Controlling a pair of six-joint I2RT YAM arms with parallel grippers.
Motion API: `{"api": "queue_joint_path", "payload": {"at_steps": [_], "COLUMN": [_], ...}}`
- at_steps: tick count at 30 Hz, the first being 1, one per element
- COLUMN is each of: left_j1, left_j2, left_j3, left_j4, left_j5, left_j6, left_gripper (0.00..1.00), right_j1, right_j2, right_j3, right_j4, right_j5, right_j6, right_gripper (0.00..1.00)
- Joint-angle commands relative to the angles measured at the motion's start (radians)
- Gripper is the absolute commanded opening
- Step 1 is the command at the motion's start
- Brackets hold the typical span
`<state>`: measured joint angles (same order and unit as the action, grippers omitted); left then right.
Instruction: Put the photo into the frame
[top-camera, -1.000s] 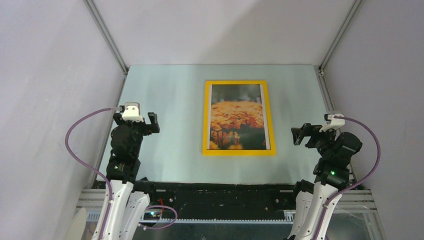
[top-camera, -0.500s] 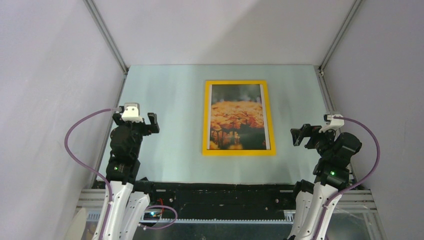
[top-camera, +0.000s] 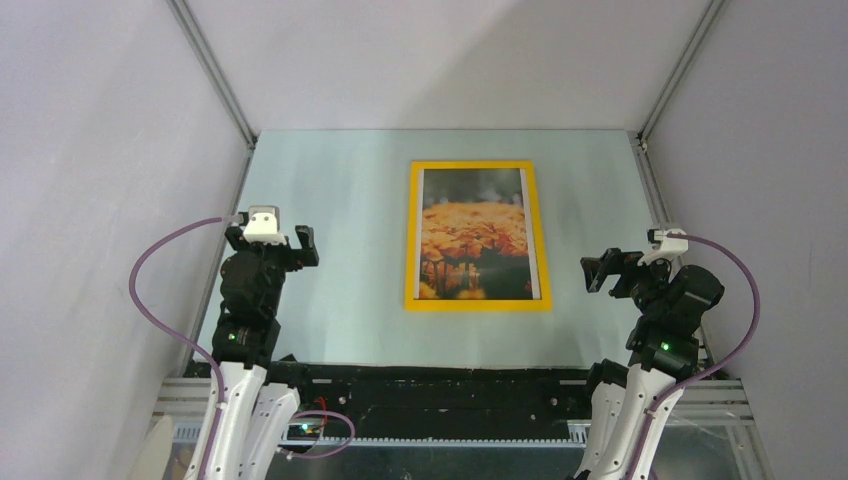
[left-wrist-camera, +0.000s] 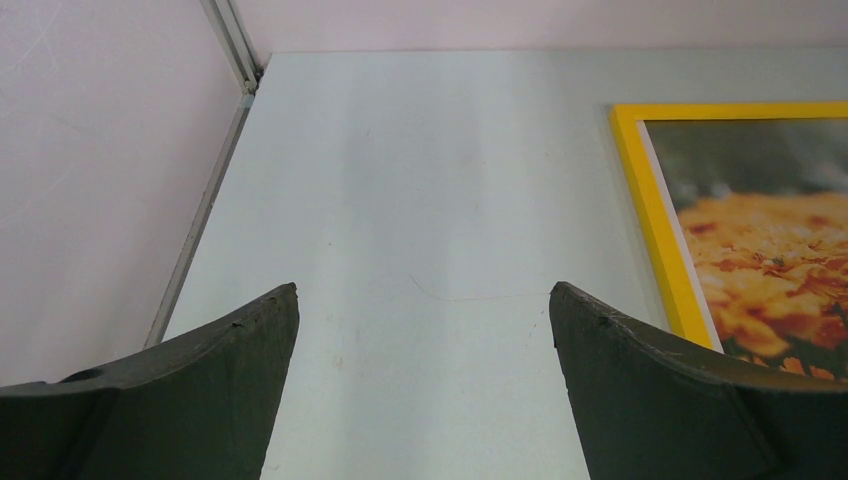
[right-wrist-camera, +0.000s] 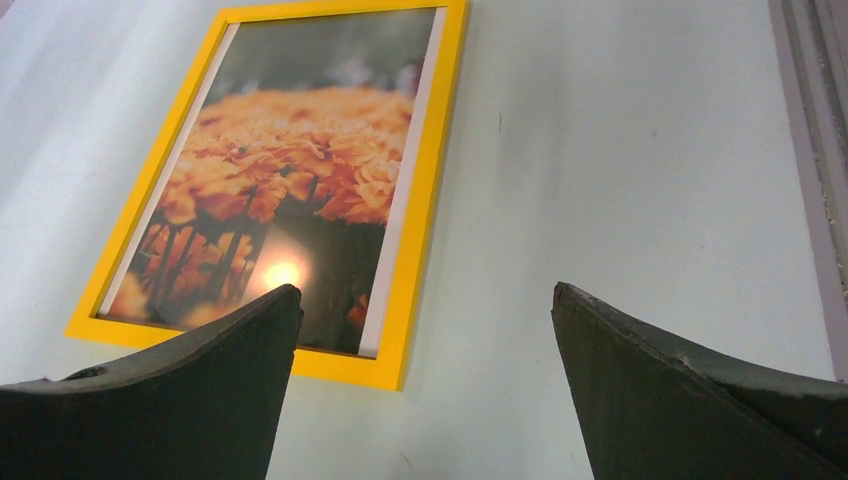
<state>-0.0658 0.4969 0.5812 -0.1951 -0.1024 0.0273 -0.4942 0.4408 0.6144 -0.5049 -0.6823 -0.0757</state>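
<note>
The yellow frame (top-camera: 477, 168) lies flat in the middle of the pale table, long side running away from me. The photo (top-camera: 476, 238) of orange flowers on a dark ground lies inside it, white border showing along its sides. My left gripper (top-camera: 282, 243) hovers open to the left of the frame, well apart from it. My right gripper (top-camera: 606, 267) hovers open to the right of the frame's near corner. In the left wrist view the frame (left-wrist-camera: 650, 210) and the photo (left-wrist-camera: 770, 260) show at the right. From the right wrist the frame (right-wrist-camera: 420, 230) and the photo (right-wrist-camera: 290, 190) appear at upper left.
Grey walls close the table on the left, back and right, with metal rails (top-camera: 212, 72) along the back corners. The black base bar (top-camera: 430, 390) with both arm mounts runs along the near edge.
</note>
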Motion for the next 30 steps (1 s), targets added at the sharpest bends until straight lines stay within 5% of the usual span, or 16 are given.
{"api": "queue_joint_path", "payload": {"at_steps": [1, 30], "left_j1": [0.007, 0.007], "left_j2": [-0.001, -0.011], "left_j3": [-0.011, -0.014], "left_j4": [0.042, 0.043], "left_j5": [0.001, -0.005], "left_j6": [0.021, 0.028], "left_gripper": [1.00, 1.00], "right_j1": [-0.005, -0.017], "right_j2": [-0.009, -0.007], "right_j3": [0.036, 0.034], "right_j4": [0.009, 0.009], "right_j5": [-0.018, -0.035], "right_j6": [-0.010, -0.012], "right_gripper": [1.00, 0.99]}}
